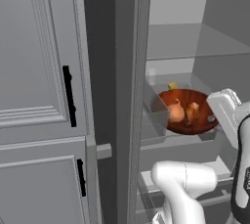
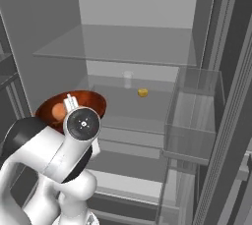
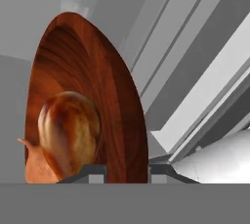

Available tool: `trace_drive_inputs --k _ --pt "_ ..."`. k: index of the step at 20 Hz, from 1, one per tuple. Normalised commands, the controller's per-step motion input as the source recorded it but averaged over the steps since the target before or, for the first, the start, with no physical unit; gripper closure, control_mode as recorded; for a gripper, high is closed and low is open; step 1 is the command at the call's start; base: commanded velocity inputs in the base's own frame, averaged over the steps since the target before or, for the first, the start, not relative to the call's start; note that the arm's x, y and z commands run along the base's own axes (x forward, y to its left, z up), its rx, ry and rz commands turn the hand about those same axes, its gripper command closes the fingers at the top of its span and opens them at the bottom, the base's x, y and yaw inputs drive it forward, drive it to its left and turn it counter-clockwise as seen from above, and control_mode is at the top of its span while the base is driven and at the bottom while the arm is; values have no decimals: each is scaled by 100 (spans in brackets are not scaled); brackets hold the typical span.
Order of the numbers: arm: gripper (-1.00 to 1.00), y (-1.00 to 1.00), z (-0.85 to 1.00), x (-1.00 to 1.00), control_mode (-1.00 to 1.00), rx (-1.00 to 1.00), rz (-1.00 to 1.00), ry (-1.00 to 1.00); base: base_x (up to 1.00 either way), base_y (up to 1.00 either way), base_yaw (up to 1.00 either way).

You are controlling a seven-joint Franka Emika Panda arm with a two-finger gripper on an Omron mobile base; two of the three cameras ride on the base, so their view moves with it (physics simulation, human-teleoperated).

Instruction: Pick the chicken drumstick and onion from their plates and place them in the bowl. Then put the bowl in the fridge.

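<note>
Glossy white rounded arm (image 2: 54,160) — dark joints, small dark pincer (image 3: 126,173) tips.

Base views flank arm, face fridge (image 1: 195,32) interior; hand view close on bowl (image 3: 107,96) rim.

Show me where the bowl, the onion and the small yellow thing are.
bowl (image 1: 183,101): left base view, inner back wall.
onion (image 1: 176,113): left base view, round body.
small yellow thing (image 2: 142,92): right base view, its middle.

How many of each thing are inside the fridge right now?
Bowl: 1
Onion: 1
Chicken drumstick: 1
Small yellow thing: 1
Clear cup-like thing: 1
Total: 5
</note>
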Motion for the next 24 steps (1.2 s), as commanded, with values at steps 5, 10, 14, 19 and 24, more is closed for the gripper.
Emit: trace_drive_inputs --k 5,10,14,19,24 --pt "100 -4 -18 94 -100 0 -5 -8 0 0 0" --pt "100 -15 -23 94 -100 0 0 1 0 0 0" --pt "100 -1 -27 70 -100 0 5 6 0 0 0" --pt "100 0 -28 59 -100 2 9 5 0 0 0" --pt "100 9 -45 78 -100 3 1 0 0 0 0"
